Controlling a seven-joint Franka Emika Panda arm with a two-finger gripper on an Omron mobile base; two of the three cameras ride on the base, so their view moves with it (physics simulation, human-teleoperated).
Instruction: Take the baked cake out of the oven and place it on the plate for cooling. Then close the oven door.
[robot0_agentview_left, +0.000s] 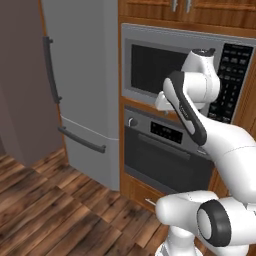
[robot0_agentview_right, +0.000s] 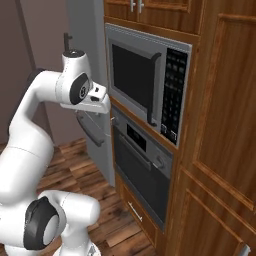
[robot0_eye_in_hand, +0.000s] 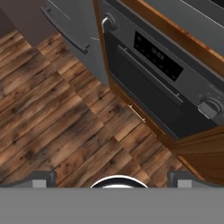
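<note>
The oven (robot0_agentview_left: 167, 150) sits in the wooden wall unit under the microwave, with its grey control strip (robot0_eye_in_hand: 159, 57) and round knobs above the door. The oven door (robot0_eye_in_hand: 146, 94) stands upright and shut, its bar handle (robot0_eye_in_hand: 148, 75) running across the top. The cake is hidden and the plate is out of view. My gripper (robot0_eye_in_hand: 111, 178) hangs open in front of the oven, above the floor, with nothing between its wide-set fingertips (robot0_eye_in_hand: 43, 177). The hand (robot0_agentview_right: 99, 100) hovers level with the microwave's lower edge, pointing down.
The silver microwave (robot0_agentview_left: 165, 65) with its keypad is above the oven. A grey fridge (robot0_agentview_left: 85, 90) stands to the left. A wooden drawer (robot0_eye_in_hand: 138, 113) lies under the oven, tall wooden cabinets (robot0_agentview_right: 220, 125) stand to the right, and wood floor (robot0_eye_in_hand: 52, 118) spreads in front.
</note>
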